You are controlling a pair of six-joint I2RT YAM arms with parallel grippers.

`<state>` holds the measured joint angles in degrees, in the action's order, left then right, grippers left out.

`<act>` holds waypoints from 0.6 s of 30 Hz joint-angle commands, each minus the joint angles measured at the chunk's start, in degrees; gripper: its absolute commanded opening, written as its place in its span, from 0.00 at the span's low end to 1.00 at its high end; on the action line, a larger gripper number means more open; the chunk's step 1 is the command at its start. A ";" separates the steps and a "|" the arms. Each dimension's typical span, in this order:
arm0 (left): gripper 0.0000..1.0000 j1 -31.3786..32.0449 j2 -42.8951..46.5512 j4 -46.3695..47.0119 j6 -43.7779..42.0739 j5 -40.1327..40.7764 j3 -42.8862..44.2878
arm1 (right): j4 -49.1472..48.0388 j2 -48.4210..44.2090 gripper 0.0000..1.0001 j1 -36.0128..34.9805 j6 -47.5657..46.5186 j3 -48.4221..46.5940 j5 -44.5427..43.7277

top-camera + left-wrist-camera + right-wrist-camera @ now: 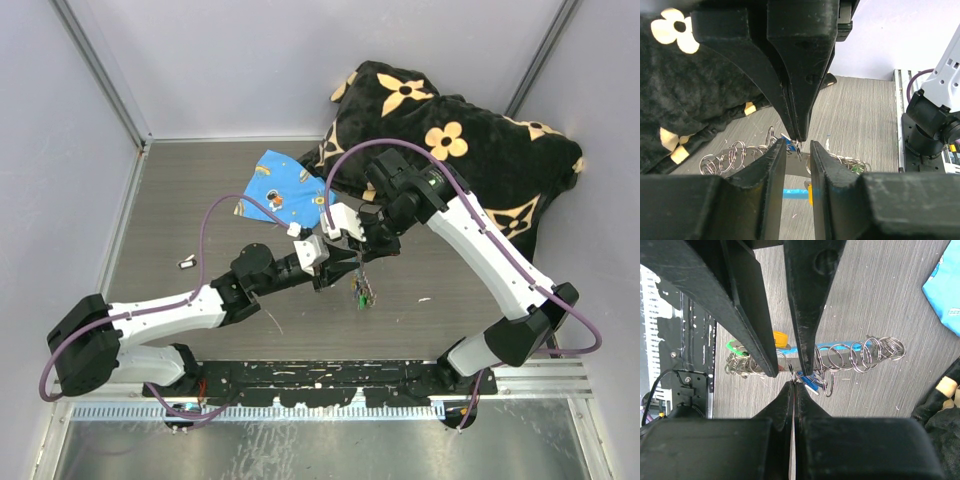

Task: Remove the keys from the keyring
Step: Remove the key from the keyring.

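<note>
You are working at the opening step of the separation. Both claws are meeting tip to tip over the keyring (pixel 860 352), a chain of thin linked wire loops hanging from the right claw's tips well above the middle of the tabletop (pixel 200 200), a little toward its near edge. The chain is hanging in the air, not resting on the surface. None of the keys (pixel 362 292) is looking free yet. The green head (pixel 737 346) and the yellow head (pixel 781 338) are bunching at one end of the chain, and a blue head (pixel 812 383) is sitting just beside the claw tips.

Your right claw (pixel 792 386) is pressing its fingers together and seems to be nipping one thin loop at its very tip. Your left claw (pixel 797 146) is showing a narrow gap between its fingers and straddling that same spot. It is not clamping anything yet.

In my judgement, the next move is asking the left claw to close on the keyring while the right is letting go. With the wire so fine and the tips crowding each other, small, slow motions are looking wise, since the loop could be slipping out easily.
</note>
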<state>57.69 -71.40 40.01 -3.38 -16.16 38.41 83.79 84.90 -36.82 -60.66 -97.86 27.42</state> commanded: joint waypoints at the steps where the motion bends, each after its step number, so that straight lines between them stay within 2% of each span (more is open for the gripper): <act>1: 0.24 0.23 -0.36 4.17 0.51 0.87 0.52 | -0.20 -0.54 0.01 -0.43 1.14 -2.87 2.23; 18: 0.19 0.25 -0.94 2.06 -0.34 0.21 1.27 | -0.20 -0.53 0.01 -0.45 1.95 -3.07 3.62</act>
<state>57.69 -72.40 39.97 -3.33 -16.21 38.41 84.05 84.90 -36.82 -59.53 -98.26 28.51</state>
